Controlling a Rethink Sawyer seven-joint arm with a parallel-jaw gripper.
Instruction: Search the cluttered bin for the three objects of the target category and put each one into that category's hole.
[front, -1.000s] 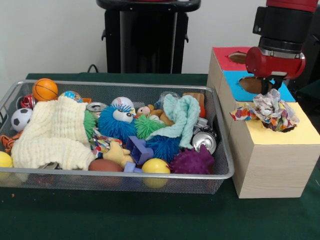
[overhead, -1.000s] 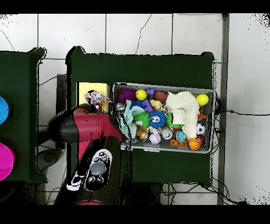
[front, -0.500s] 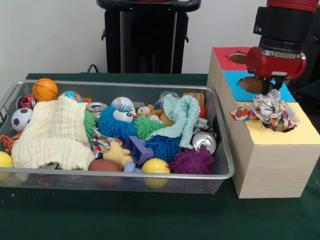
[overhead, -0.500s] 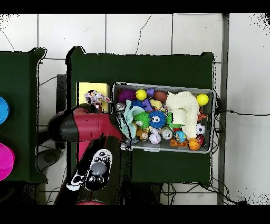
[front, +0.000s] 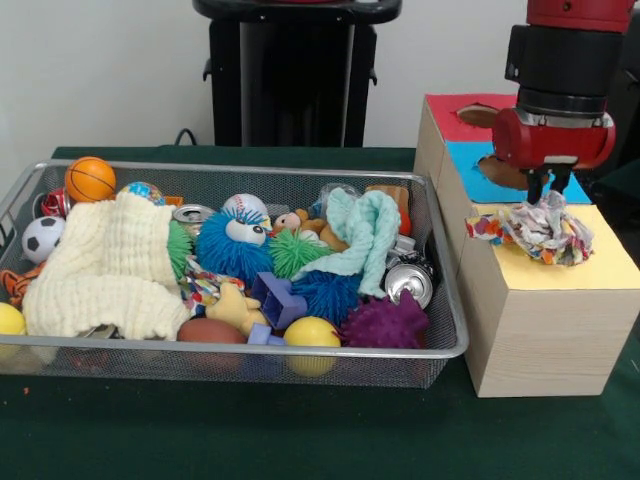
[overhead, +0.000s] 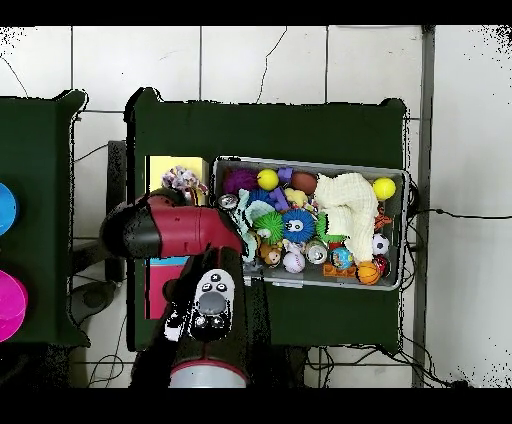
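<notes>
- Green table (front: 300, 430) underneath, carrying a wire bin (front: 440, 345) packed with toys, cans and cloths, and just beside it a wooden box (front: 540, 330) with red, blue and yellow top panels.
- Red and black arm (front: 565, 60) above the box's yellow end; in the overhead view, covering most of the blue panel.
- Inside the bin: a large cream knitted cloth (front: 110, 265) at one end, a mint-green cloth (front: 365, 235) draped over cans near the box side. Probably two of the remaining cloth items.
- Multicoloured patterned cloth (front: 535, 228) bunched on the yellow panel over its hole, mostly above the surface, one corner trailing toward the bin.
- Gripper (front: 548, 185) right at the top of that bundle; fingers dark and partly buried in fabric, so impossible to say whether clamped or released.
- Risk: bundle wider than the hole, likely to bridge it instead of dropping; if snagged on the fingers, could lift out again or slide off the box edge.
</notes>
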